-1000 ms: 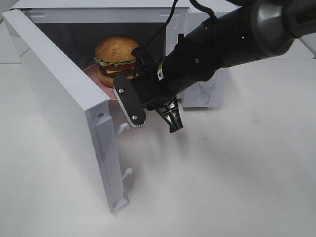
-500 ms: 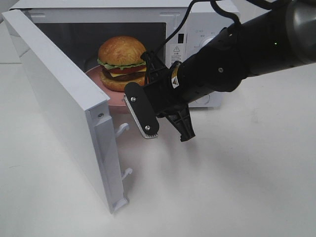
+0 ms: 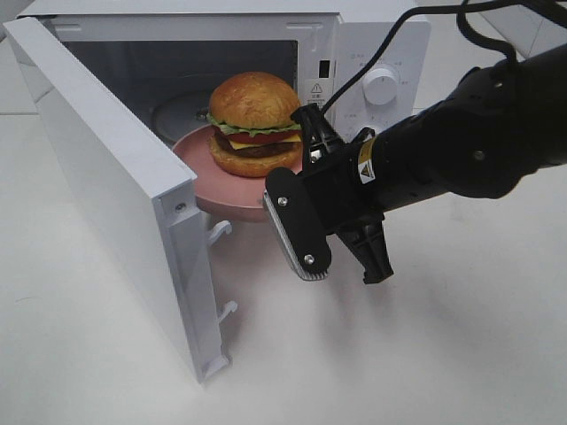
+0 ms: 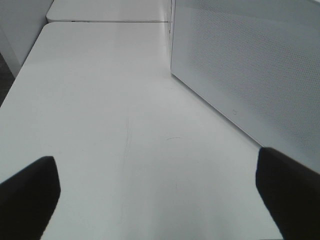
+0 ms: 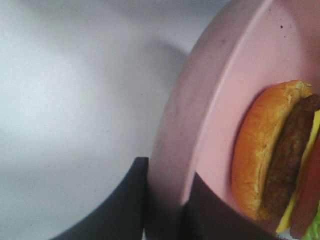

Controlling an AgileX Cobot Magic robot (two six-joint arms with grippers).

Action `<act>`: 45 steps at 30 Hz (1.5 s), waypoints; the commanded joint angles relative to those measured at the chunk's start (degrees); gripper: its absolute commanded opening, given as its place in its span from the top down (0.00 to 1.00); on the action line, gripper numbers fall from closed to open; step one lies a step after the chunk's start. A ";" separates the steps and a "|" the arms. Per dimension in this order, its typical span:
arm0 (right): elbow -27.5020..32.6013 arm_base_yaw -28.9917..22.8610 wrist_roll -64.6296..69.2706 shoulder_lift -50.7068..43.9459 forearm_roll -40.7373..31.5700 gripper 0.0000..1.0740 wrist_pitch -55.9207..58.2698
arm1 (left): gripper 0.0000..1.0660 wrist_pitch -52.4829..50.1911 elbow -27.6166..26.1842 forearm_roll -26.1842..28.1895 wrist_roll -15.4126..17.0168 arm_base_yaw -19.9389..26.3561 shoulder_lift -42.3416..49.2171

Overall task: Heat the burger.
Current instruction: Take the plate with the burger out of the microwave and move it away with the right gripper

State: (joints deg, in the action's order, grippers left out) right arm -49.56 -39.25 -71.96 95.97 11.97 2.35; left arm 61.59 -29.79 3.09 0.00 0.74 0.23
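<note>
A white tabletop (image 3: 461, 336) carries a white microwave (image 3: 381, 53) whose door (image 3: 106, 204) is swung wide, and the left gripper (image 4: 155, 200) hangs over bare table beside that door with its fingers spread wide, touching nothing. The right gripper (image 5: 167, 210) is pinched on the rim of the pink plate (image 3: 226, 181), one finger on each face of the edge. The burger (image 3: 255, 124) sits on that plate just beyond the fingertips, at the microwave's mouth.
</note>
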 commanded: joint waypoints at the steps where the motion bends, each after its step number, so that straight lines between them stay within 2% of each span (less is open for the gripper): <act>1: 1.09 0.29 0.40 -2.81 0.52 1.00 -5.10 | 0.06 -0.46 0.17 0.00 0.00 0.06 1.03; 24: 14.38 0.29 6.76 -20.57 3.21 1.00 -1.32 | 0.06 -0.46 0.17 0.00 0.00 0.06 1.03; 37: 21.72 0.29 10.71 -35.64 8.14 1.00 8.08 | 0.06 -0.46 0.17 0.00 0.00 0.06 1.03; 45: 25.90 0.29 11.34 -43.72 8.19 1.00 12.43 | 0.06 -0.46 0.17 0.00 0.00 0.06 1.03</act>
State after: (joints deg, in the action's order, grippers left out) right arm -24.35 -39.19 -61.13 55.35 18.62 16.50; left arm 61.59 -29.79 3.09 0.00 0.74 0.23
